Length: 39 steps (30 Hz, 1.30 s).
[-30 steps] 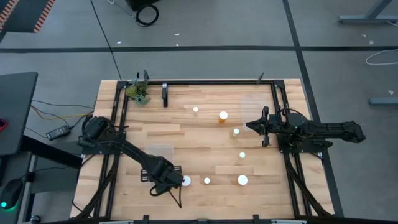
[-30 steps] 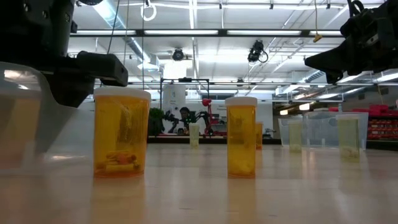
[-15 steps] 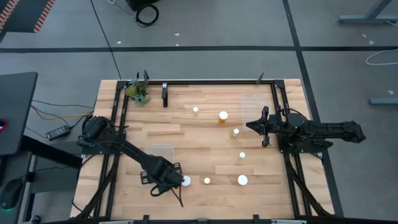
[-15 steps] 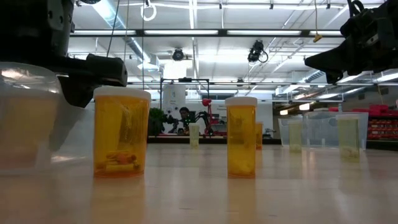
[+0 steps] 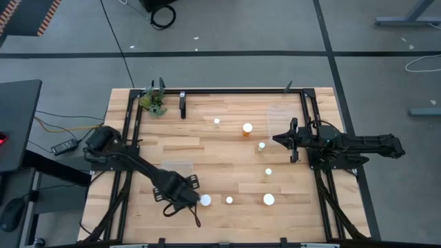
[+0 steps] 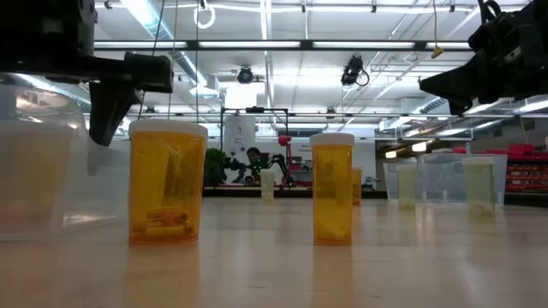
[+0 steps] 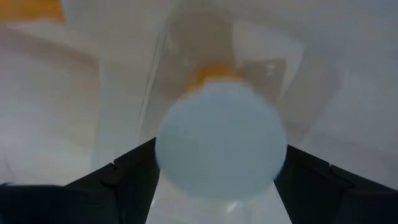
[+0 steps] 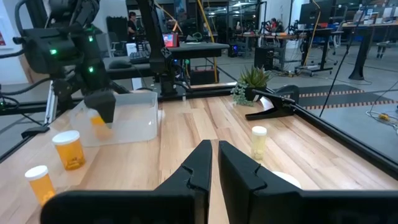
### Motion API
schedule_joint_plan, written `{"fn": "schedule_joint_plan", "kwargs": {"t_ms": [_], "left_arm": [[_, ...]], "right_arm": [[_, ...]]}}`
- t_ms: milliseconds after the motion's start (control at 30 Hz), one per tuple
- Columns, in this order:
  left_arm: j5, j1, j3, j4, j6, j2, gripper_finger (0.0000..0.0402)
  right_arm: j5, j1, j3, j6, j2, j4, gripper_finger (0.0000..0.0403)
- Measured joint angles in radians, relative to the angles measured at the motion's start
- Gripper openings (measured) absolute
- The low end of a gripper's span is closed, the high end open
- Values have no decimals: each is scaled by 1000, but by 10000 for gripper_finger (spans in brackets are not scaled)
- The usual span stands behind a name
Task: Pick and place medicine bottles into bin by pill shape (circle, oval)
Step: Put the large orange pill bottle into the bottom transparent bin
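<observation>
nearest bottle: in the low view, a wide amber medicine bottle [image 6: 167,182] with a white cap stands left of centre on the wooden table [image 6: 274,265], pills lying at its bottom.
second bottle: a narrower amber bottle [image 6: 332,188] stands right of centre, a little farther back.
my left pincer: my left gripper [image 5: 189,195] sits at the lower left of the high view, fingers spread wide and released, just beside the white cap of that nearest bottle [image 5: 205,200]. in my left wrist view a white cap [image 7: 221,146] fills the middle between my two dark fingers [image 7: 124,180], blurred.
clear bin: a see-through bin [image 5: 176,167] lies just above my left gripper in the high view.
other bottles: several more white caps dot the centre and right of the high view, among them one wide cap [image 5: 269,200] at lower right and one [image 5: 247,127] above centre.
my right pincer: my right gripper [image 5: 275,138] waits at centre right of the high view, fingers clenched on nothing.
far edge: a small green plant [image 5: 153,102] sits at the table's upper left corner.
</observation>
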Motion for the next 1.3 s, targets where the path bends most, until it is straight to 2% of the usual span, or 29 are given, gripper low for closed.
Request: {"fn": "schedule_joint_plan", "kwargs": {"t_ms": [167, 333, 600, 933, 1300], "left_arm": [[-71, 8, 0, -26, 7, -36, 293], [-214, 20, 0, -69, 79, -73, 293], [-288, 37, 51, -40, 169, -93, 293], [-266, 36, 93, 218, 119, -93, 293], [-201, 47, 93, 368, -101, -93, 293]], "right_arm": [[0, 0, 0, 0, 0, -3, 37], [0, 0, 0, 0, 0, -7, 37], [0, 0, 0, 0, 0, -7, 37], [0, 0, 0, 0, 0, -8, 37], [0, 0, 0, 0, 0, -8, 37]]}}
